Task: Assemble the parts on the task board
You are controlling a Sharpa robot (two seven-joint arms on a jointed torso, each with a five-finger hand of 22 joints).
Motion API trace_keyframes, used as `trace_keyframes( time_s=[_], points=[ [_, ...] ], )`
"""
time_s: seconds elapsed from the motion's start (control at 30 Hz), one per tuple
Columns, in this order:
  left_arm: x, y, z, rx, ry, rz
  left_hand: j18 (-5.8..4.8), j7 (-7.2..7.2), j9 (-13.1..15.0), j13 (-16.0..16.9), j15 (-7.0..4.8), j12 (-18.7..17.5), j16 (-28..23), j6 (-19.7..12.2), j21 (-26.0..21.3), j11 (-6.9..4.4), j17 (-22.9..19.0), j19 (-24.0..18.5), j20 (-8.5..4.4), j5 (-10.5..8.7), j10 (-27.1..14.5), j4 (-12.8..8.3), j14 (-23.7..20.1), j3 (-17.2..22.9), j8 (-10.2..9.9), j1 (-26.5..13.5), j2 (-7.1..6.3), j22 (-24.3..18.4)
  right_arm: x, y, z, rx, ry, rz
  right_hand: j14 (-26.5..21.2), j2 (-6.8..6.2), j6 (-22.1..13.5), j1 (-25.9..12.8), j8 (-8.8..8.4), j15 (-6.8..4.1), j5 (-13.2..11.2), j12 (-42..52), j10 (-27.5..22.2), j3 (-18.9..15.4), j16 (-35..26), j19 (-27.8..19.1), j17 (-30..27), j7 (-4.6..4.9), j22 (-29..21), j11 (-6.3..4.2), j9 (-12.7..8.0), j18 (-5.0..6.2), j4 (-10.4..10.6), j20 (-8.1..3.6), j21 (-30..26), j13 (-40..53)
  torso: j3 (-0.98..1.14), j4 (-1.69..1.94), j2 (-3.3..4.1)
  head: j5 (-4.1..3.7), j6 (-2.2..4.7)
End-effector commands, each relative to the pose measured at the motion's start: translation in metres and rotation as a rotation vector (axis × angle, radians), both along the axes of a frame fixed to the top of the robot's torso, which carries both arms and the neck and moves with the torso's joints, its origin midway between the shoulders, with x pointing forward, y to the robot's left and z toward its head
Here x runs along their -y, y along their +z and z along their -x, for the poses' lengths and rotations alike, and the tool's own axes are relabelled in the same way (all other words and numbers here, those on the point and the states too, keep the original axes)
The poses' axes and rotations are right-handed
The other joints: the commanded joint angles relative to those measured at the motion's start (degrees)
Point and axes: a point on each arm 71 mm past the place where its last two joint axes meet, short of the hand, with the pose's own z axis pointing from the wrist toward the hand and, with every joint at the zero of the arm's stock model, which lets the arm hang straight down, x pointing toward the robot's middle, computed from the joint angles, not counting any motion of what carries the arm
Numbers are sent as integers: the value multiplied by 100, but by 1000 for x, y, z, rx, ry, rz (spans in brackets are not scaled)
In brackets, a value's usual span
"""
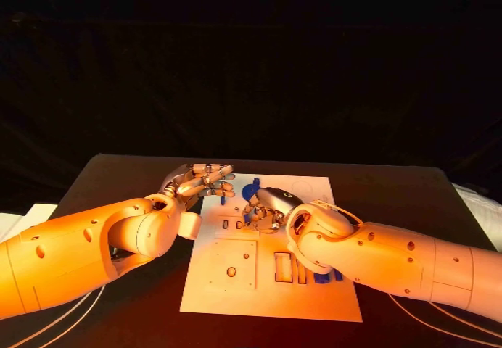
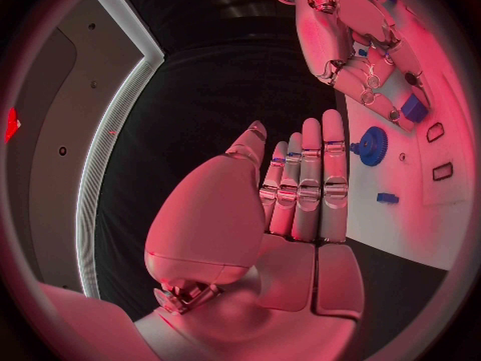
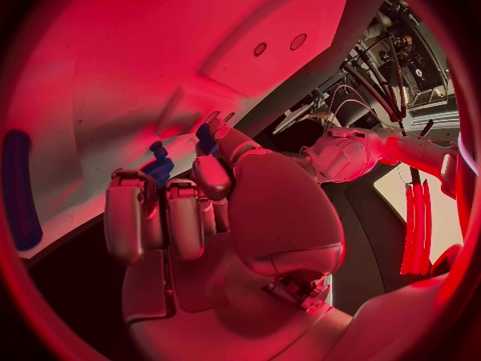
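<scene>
head view: the task board (image 1: 236, 290) lies in the middle of the black tabletop (image 1: 115, 174); the right hand (image 1: 270, 206) is down over the board's upper middle, fingers curled close to the surface, and a blue part (image 1: 251, 190) shows just beyond its knuckles; whether it grips that part cannot be told from here; the left hand (image 1: 201, 181) hovers at the board's upper left edge, fingers loosely bent, nothing in them; more blue parts (image 1: 326, 276) stand near the board's right side beside the right forearm.

left wrist view: the left hand's fingers (image 2: 311, 180) lie straight and side by side, released, holding nothing; beyond them the right hand (image 2: 376, 64) pinches a small blue part (image 2: 414, 110) over the board; a blue gear (image 2: 372, 146) sits on the board just beside, and a small blue piece (image 2: 388, 197) lies near a slot.

right wrist view: the right fingers (image 3: 160, 208) are clenched inward with a blue part (image 3: 157, 168) between the tips.

judgement: the step looks like seating the pinched part; best done by lowering it squarely over its recess, slowly, keeping the pinch firm until it is home; the left hand could steady the board's edge so it does not slide.
</scene>
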Motion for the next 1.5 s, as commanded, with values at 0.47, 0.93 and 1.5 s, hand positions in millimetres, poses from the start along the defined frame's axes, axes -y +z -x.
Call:
trace_keyframes(
  time_s=[0.47, 0.93, 1.5],
  points=[
    [4, 1, 1, 7, -20, 15, 85, 6, 5, 3, -1, -19, -31, 35, -25, -1, 11, -48, 7, -23, 9, -44, -39, -2, -38, 27, 26, 9, -6, -11, 4, -11, 34, 87, 461, 3, 93, -104, 23, -25, 29, -35, -50, 2, -36, -43, 809, -56, 1, 5, 56, -11, 39, -2, -37, -13, -1, 4, 2, 2, -31],
    [4, 2, 2, 4, -25, 16, 85, 13, 4, 2, 1, -23, -34, 31, -25, 4, 13, -50, 8, -25, 5, -44, -40, -2, -42, 20, 25, 11, 1, -13, 2, 4, 2, 130, 449, -131, -40, -210, -59, 3, 31, -278, -195, -28, -69, -104, 757, -5, -104, 43, 26, 11, 71, 18, -102, -171, 3, 2, 3, 0, -69],
    [4, 1, 2, -2, -30, 16, 83, 21, 1, -2, 7, -29, -40, 19, -27, 12, 18, -56, 11, -27, -7, -42, -45, -4, -50, 6, 20, 14, -2, -15, 3, -12, 28, 146, 428, -351, -206, -396, -158, 57, 154, -529, -349, -207, -126, -195, 672, 66, -261, 108, -11, 43, 178, 67, -204, -347, 2, 2, -2, -6, -83]
  ],
)
